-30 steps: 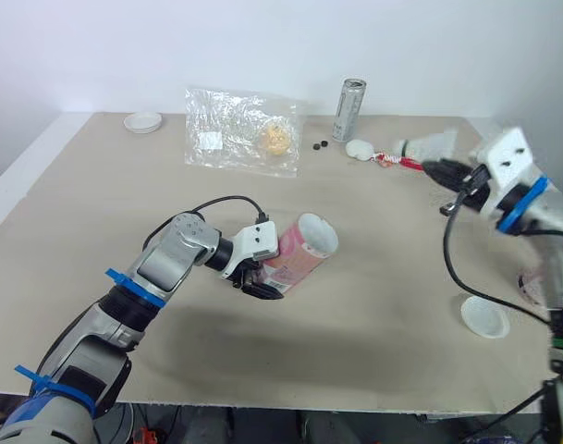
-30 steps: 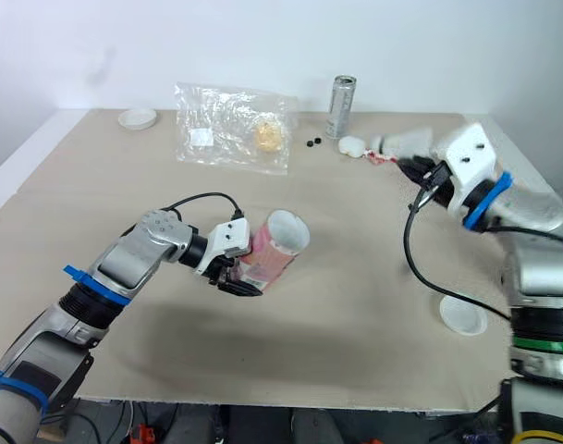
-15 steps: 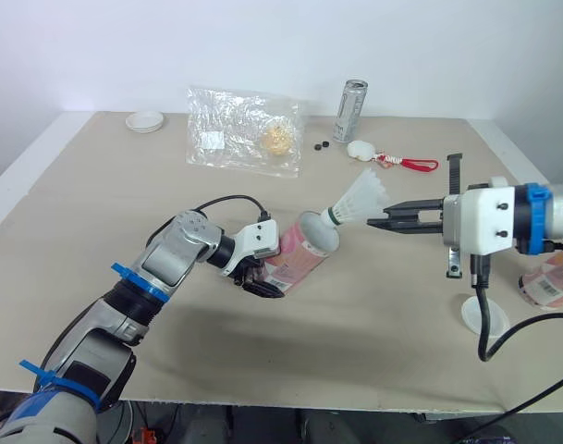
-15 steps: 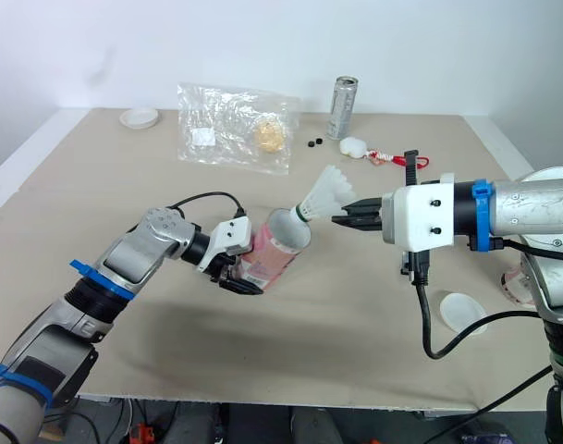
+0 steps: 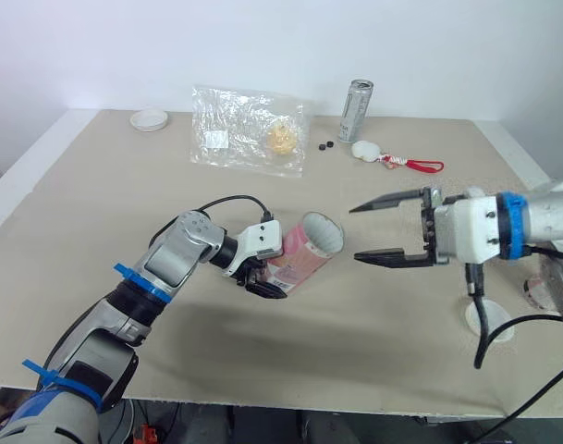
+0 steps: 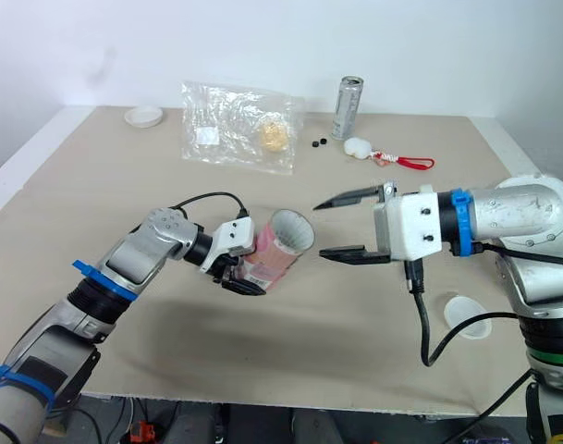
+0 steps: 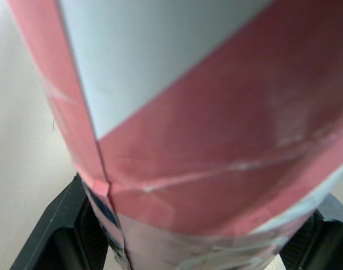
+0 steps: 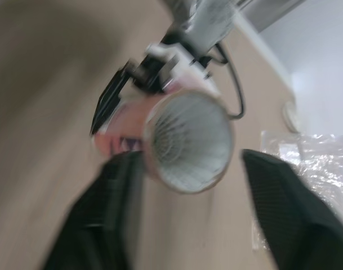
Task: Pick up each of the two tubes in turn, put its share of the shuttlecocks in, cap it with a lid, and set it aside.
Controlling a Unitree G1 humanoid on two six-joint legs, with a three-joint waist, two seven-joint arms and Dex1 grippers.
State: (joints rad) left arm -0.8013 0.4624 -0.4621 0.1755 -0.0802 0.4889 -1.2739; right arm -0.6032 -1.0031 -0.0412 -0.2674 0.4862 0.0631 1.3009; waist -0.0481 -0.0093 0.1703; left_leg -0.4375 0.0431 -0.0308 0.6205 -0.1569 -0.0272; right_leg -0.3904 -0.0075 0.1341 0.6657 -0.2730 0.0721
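A pink and white tube (image 5: 304, 252) lies tilted over the table, its open mouth toward the right, with my left gripper (image 5: 265, 280) shut on its lower end. The left wrist view has the tube (image 7: 205, 140) close up between the black fingers (image 7: 53, 236). My right gripper (image 5: 355, 233) stands open just right of the mouth, nothing between its fingers. Its wrist view looks into the tube (image 8: 188, 140), where the white ribbed feathers of a shuttlecock show inside. A white lid (image 5: 489, 319) lies at the front right, and a second pink tube (image 5: 543, 289) lies half hidden behind the right arm.
At the back of the table are a clear plastic bag (image 5: 249, 139), a silver can (image 5: 357, 109), two small black bits (image 5: 324, 145), a white lump (image 5: 362, 150) with a red cord (image 5: 415, 166), and another white lid (image 5: 149, 118) at the back left.
My right gripper carried a shuttlecock from the back right to the tube's mouth, then opened. The shuttlecock now sits inside the tube. The left gripper held still.
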